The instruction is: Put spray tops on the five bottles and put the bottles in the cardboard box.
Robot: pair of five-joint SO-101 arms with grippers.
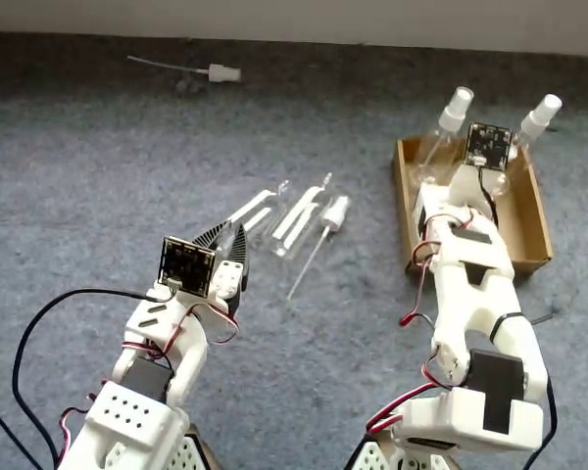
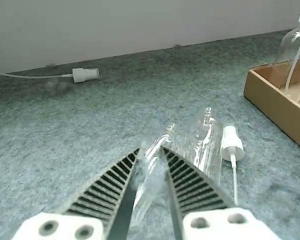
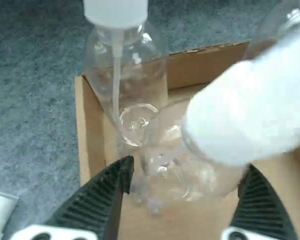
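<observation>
On the grey carpet (image 1: 88, 176) in the high view, the left gripper (image 1: 237, 235) has its jaws shut and empty above the end of a bottle (image 1: 258, 209). This bottle lies flat and runs on past the tips. Just off the jaws' right side lies a spare bottle (image 1: 299, 217), and next to that a spray top (image 1: 334, 210) with its tube trailing back. A far top (image 1: 222, 71) lies well ahead of the jaws, near the wall. The right arm (image 1: 475, 284) hangs over the box (image 1: 534, 230), where a left box bottle (image 1: 451, 113) and a right box bottle (image 1: 541, 110) stand, both capped.

In the left wrist view, the left gripper (image 2: 150, 151) has both ribbed fingers (image 2: 192, 187) shut on nothing, with the flat bottle beneath them. The spare bottle (image 2: 206, 137) lies just outside one finger, with the spray top (image 2: 231, 145) beside it. The far top (image 2: 85, 74) is well ahead, and the box (image 2: 275, 102) is off to the side.

In the right wrist view, the right gripper (image 3: 188, 167) is spread wide inside the box (image 3: 90, 145), released. Its jaws straddle the right box bottle (image 3: 175, 170) without clearly touching it. The left box bottle (image 3: 122, 75) stands just beyond the tips, in the box corner.
</observation>
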